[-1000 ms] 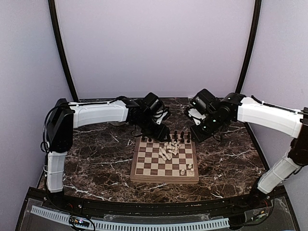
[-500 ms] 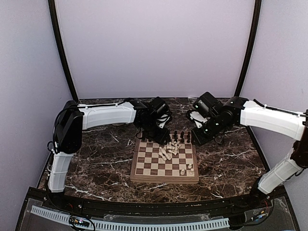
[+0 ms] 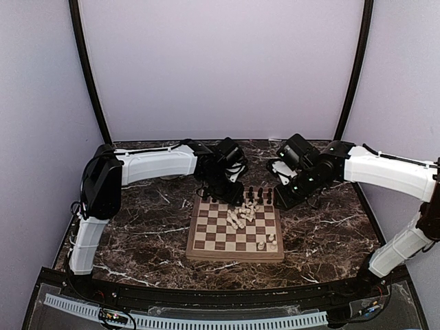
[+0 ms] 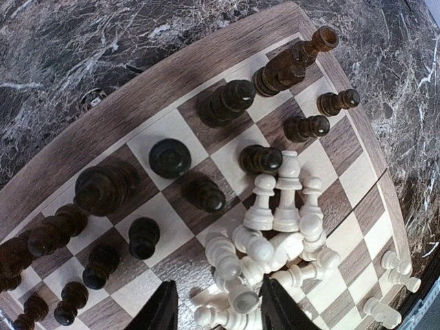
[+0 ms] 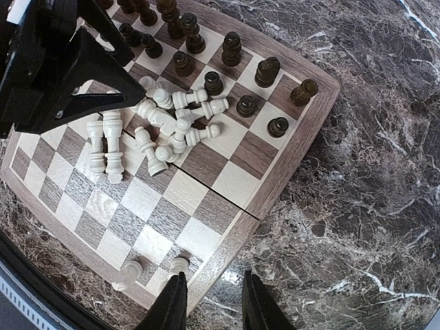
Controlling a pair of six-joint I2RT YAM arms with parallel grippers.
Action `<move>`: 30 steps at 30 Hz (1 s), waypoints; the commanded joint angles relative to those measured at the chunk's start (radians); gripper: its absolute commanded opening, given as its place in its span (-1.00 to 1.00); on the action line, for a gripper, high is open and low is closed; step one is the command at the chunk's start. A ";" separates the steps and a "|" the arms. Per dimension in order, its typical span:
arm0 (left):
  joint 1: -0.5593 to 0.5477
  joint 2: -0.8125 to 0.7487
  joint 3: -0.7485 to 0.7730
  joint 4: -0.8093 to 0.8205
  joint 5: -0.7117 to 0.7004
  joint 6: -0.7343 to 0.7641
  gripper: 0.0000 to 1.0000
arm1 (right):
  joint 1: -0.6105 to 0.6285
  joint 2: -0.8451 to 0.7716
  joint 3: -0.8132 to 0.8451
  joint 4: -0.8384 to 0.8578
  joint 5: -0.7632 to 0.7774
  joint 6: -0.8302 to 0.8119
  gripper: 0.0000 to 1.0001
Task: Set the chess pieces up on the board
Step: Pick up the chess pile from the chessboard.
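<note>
The board (image 3: 206, 242) lies mid-table. Dark chess pieces (image 4: 170, 157) stand on its far rows. A heap of white pieces (image 4: 275, 240) lies toppled near the board's centre, seen from above as the pale pile (image 3: 242, 214). My left gripper (image 4: 221, 309) hovers over the heap's edge, open, its fingers straddling fallen white pieces without clamping them. My right gripper (image 5: 212, 302) is open and empty above the board's right border, beside three white pieces (image 5: 177, 265) standing at the near corner. Two more white pieces (image 5: 104, 148) lie side by side.
The dark marble table (image 3: 137, 220) surrounds the board. The left gripper's black body (image 5: 69, 75) hangs over the board's far half. Purple walls and two black curved posts enclose the back and sides. A white cable rail (image 3: 179, 320) runs along the near edge.
The left arm has moved slightly down over the white heap, and its jaws have narrowed. The right arm has shifted slightly; its jaws are unchanged.
</note>
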 commanded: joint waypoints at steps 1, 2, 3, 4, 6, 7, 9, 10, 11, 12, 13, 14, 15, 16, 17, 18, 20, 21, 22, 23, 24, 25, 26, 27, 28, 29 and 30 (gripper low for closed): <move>-0.005 -0.019 0.037 -0.047 -0.020 -0.016 -0.13 | -0.004 -0.024 -0.015 0.032 -0.012 0.015 -0.42; -0.005 -0.024 0.037 -0.050 -0.026 -0.018 -0.13 | -0.004 -0.024 -0.017 0.033 -0.012 0.015 -0.42; -0.005 -0.027 0.036 -0.053 -0.038 -0.020 -0.13 | -0.005 -0.024 -0.018 0.034 -0.013 0.017 -0.42; -0.005 -0.032 0.035 -0.053 -0.042 -0.020 -0.13 | -0.004 -0.023 -0.019 0.035 -0.014 0.017 -0.42; -0.005 -0.035 0.034 -0.055 -0.035 -0.021 -0.13 | -0.004 -0.021 -0.021 0.039 -0.017 0.018 -0.41; -0.005 -0.035 0.030 -0.050 -0.028 -0.021 -0.13 | -0.004 -0.019 -0.023 0.040 -0.019 0.018 -0.41; -0.004 -0.032 0.016 -0.037 0.001 -0.023 -0.13 | -0.004 -0.016 -0.025 0.043 -0.022 0.018 -0.42; -0.005 -0.031 0.009 -0.033 0.016 -0.026 -0.13 | -0.004 -0.015 -0.026 0.044 -0.022 0.017 -0.42; -0.005 -0.027 0.006 -0.028 0.024 -0.029 -0.13 | -0.005 -0.014 -0.027 0.043 -0.021 0.016 -0.42; -0.005 -0.025 0.004 -0.025 0.035 -0.031 -0.13 | -0.004 -0.013 -0.028 0.043 -0.022 0.016 -0.42; -0.005 -0.021 0.003 -0.025 0.040 -0.032 -0.13 | -0.004 -0.014 -0.029 0.043 -0.021 0.014 -0.42; -0.005 -0.019 0.002 -0.022 0.048 -0.032 -0.13 | -0.004 -0.014 -0.031 0.045 -0.021 0.015 -0.42; -0.005 -0.016 0.002 -0.022 0.050 -0.032 -0.13 | -0.005 -0.012 -0.032 0.045 -0.022 0.014 -0.42; -0.005 -0.014 0.003 -0.023 0.053 -0.032 -0.13 | -0.005 -0.012 -0.035 0.045 -0.023 0.014 -0.42; -0.005 -0.009 0.004 -0.022 0.056 -0.032 -0.13 | -0.005 -0.012 -0.036 0.045 -0.023 0.013 -0.42; -0.004 -0.006 0.005 -0.023 0.059 -0.032 -0.15 | -0.004 -0.012 -0.038 0.045 -0.022 0.013 -0.42; -0.005 0.001 0.006 -0.027 0.061 -0.039 -0.17 | -0.005 -0.012 -0.038 0.045 -0.023 0.014 -0.42; -0.004 0.006 0.007 -0.028 0.060 -0.040 -0.18 | -0.005 -0.012 -0.038 0.045 -0.023 0.014 -0.42; -0.005 0.008 0.011 -0.040 0.051 -0.044 -0.22 | -0.005 -0.013 -0.038 0.045 -0.021 0.015 -0.42; -0.005 0.010 0.013 -0.044 0.043 -0.046 -0.23 | -0.004 -0.014 -0.040 0.045 -0.021 0.014 -0.42; -0.004 0.010 0.014 -0.051 0.030 -0.047 -0.26 | -0.004 -0.013 -0.040 0.045 -0.022 0.014 -0.42; -0.004 0.010 0.015 -0.054 0.027 -0.047 -0.28 | -0.005 -0.014 -0.041 0.046 -0.021 0.015 -0.42; -0.005 0.010 0.016 -0.057 0.023 -0.047 -0.30 | -0.004 -0.014 -0.043 0.047 -0.021 0.015 -0.42; -0.005 0.011 0.017 -0.058 0.021 -0.047 -0.32 | -0.004 -0.014 -0.044 0.048 -0.023 0.017 -0.42; -0.005 0.010 0.016 -0.059 0.020 -0.047 -0.35 | -0.005 -0.014 -0.046 0.050 -0.022 0.017 -0.42; -0.005 0.010 0.017 -0.060 0.020 -0.047 -0.39 | -0.004 -0.014 -0.047 0.052 -0.022 0.017 -0.42; -0.005 0.010 0.017 -0.060 0.021 -0.048 -0.41 | -0.004 -0.014 -0.048 0.053 -0.022 0.019 -0.42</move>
